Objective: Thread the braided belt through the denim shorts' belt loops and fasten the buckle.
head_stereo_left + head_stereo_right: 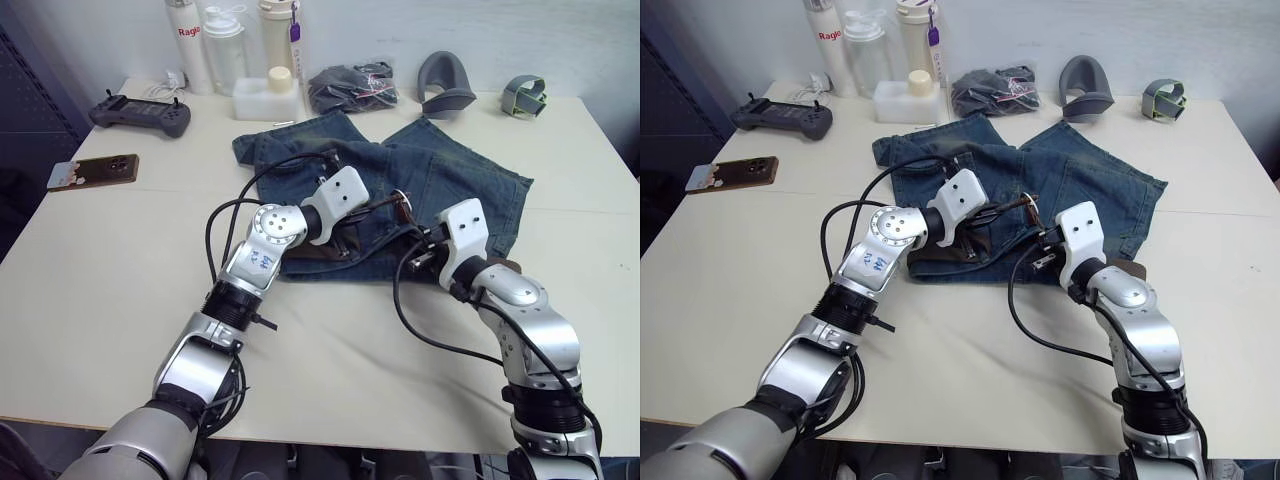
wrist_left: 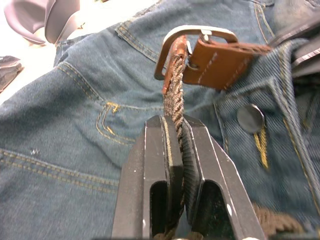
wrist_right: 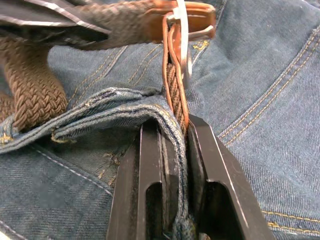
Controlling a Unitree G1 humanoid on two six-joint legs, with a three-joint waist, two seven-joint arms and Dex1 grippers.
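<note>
We can read "Rago" in red on a white bottle (image 1: 186,45) beyond the denim shorts (image 1: 440,175); no other writing is legible to us. The shorts lie flat on the white table (image 1: 90,290), legs pointing toward the bottles. Over their waistband we see the left gripper (image 2: 177,131) pinched shut on the braided belt (image 2: 175,97), the strap running on from its fingertips up into the buckle (image 2: 200,36), which sits just past them beside the tan leather end. The right gripper (image 3: 175,131), on the opposite side of the buckle, is clamped on the belt together with a fold of the waistband denim.
</note>
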